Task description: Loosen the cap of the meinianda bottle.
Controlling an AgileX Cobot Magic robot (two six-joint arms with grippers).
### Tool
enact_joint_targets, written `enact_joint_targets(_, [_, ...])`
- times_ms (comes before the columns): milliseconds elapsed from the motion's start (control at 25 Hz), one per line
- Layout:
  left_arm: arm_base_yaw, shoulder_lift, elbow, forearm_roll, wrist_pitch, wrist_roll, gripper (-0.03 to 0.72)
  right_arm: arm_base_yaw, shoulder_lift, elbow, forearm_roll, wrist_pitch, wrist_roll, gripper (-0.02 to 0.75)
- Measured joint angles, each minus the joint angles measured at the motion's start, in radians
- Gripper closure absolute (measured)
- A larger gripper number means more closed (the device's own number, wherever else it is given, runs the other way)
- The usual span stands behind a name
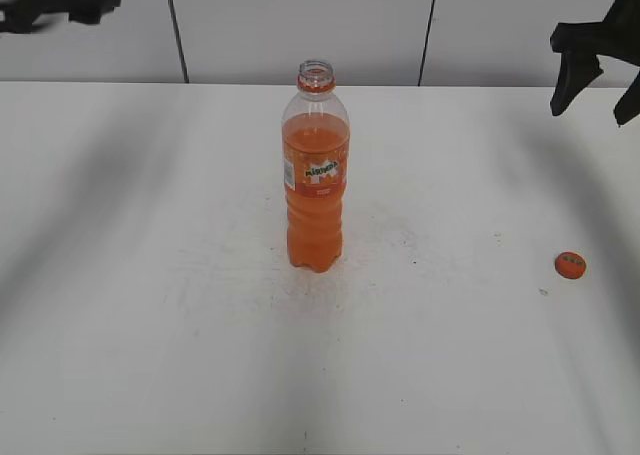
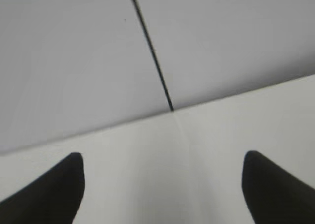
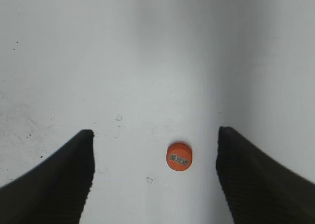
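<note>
White table [image 1: 150,355] held the meinianda bottle [image 1: 315,190], open; the cap [image 1: 570,265] lay far right of it. My left gripper [image 2: 162,184] and right gripper [image 3: 155,175] were spread, empty. A bump could spill it.

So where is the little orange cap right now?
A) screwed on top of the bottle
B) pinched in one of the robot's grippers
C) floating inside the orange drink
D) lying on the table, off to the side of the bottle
D. The cap lies flat on the white table, well to the right of the meinianda bottle, whose neck is open; the right gripper above it is open and empty.
</note>
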Motion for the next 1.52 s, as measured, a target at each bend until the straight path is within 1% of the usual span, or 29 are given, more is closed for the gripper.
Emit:
enact_joint_targets(80, [0.0, 0.0, 0.0, -0.234, 0.097, 0.163, 0.099, 0.0, 0.0, 0.0, 0.0, 0.0, -0.007, 0.162])
enact_joint_targets(120, [0.0, 0.0, 0.0, -0.327, 0.149, 0.216, 0.099, 0.0, 0.0, 0.0, 0.0, 0.0, -0.011, 0.162])
enact_joint_targets(200, [0.0, 0.0, -0.015, -0.461, 0.267, 0.314, 0.099, 0.0, -0.004, 0.0, 0.001, 0.0, -0.019, 0.162])
enact_joint_targets(240, [0.002, 0.0, -0.032, -0.513, 0.341, 0.345, 0.099, 0.0, -0.011, 0.0, 0.001, 0.0, -0.024, 0.162])
enact_joint_targets(320, [0.013, 0.0, -0.068, -0.57, 0.471, 0.387, 0.099, 0.0, -0.032, 0.003, 0.001, -0.001, -0.033, 0.162])
enact_joint_targets(440, [0.036, 0.0, -0.103, -0.593, 0.65, 0.439, 0.1, 0.0, -0.097, 0.066, 0.001, -0.004, -0.046, 0.162])
enact_joint_targets(560, [0.055, 0.0, -0.107, -0.596, 0.809, 0.501, 0.103, 0.0, -0.194, 0.188, 0.001, -0.004, -0.059, 0.162])
enact_joint_targets(680, [0.059, -0.01, -0.107, -0.605, 0.855, 0.531, 0.111, 0.0, -0.319, 0.33, 0.001, -0.004, -0.082, 0.162])
enact_joint_targets(760, [0.059, -0.035, -0.084, -0.635, 0.855, 0.546, 0.115, 0.0, -0.414, 0.43, 0.001, -0.004, -0.105, 0.162])
enact_joint_targets(880, [0.059, -0.111, -0.002, -0.669, 0.855, 0.553, 0.118, 0.0, -0.556, 0.57, 0.001, -0.004, -0.136, 0.162])
enact_joint_targets(1040, [0.059, -0.256, 0.156, -0.678, 0.861, 0.557, 0.125, 0.0, -0.753, 0.747, 0.002, -0.003, -0.167, 0.162])
enact_joint_targets(1240, [0.059, -0.483, 0.329, -0.678, 0.843, 0.557, 0.127, 0.0, -0.974, 0.908, 0.004, -0.003, -0.181, 0.162])
enact_joint_targets(1400, [0.059, -0.675, 0.432, -0.682, 0.82, 0.56, 0.127, 0.0, -1.145, 1.024, 0.004, -0.042, -0.192, 0.162])
enact_joint_targets(1520, [0.059, -0.85, 0.469, -0.694, 0.804, 0.585, 0.127, 0.0, -1.284, 1.107, 0.004, -0.095, -0.199, 0.162])
